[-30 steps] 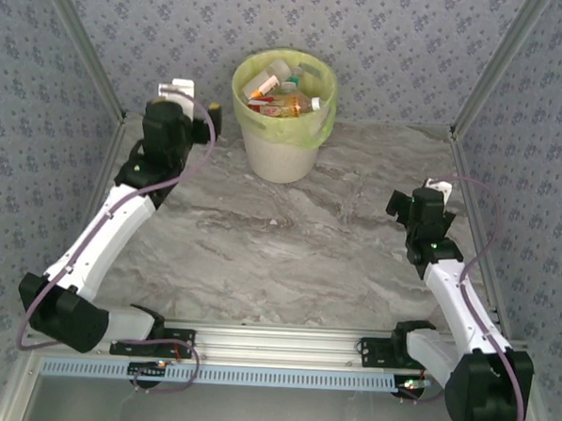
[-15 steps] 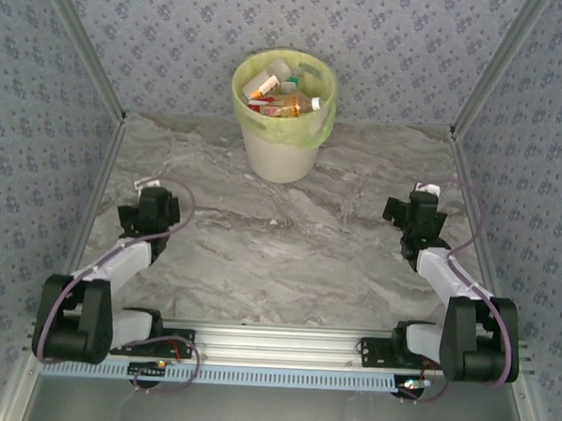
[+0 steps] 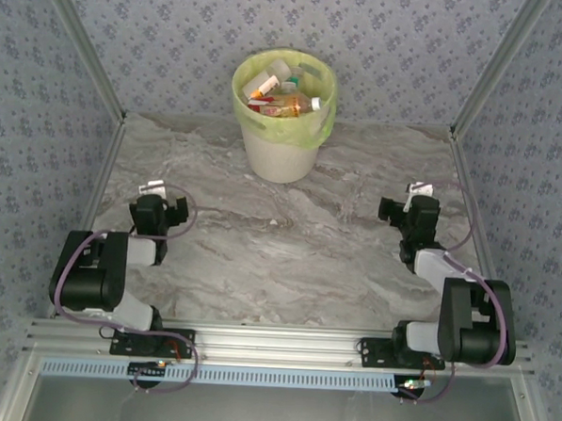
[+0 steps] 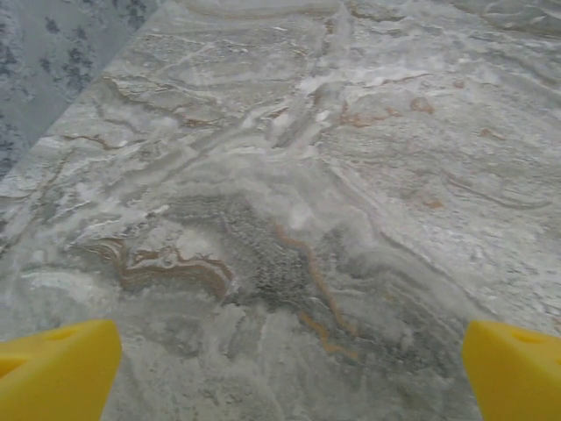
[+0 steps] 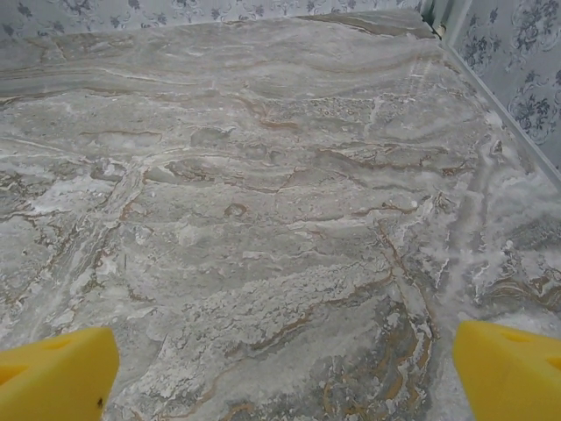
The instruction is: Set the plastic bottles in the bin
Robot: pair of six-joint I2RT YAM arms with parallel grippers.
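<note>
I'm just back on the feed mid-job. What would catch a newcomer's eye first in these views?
The white bin, lined in yellow-green, stands at the far middle of the marble table, with plastic bottles piled up near its rim. The left gripper and right gripper are both open and hold nothing, each low over bare tabletop on its own side.

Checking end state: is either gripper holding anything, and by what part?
Nothing held. Left gripper and right gripper are both open over the table; bottles lie in the bin.
</note>
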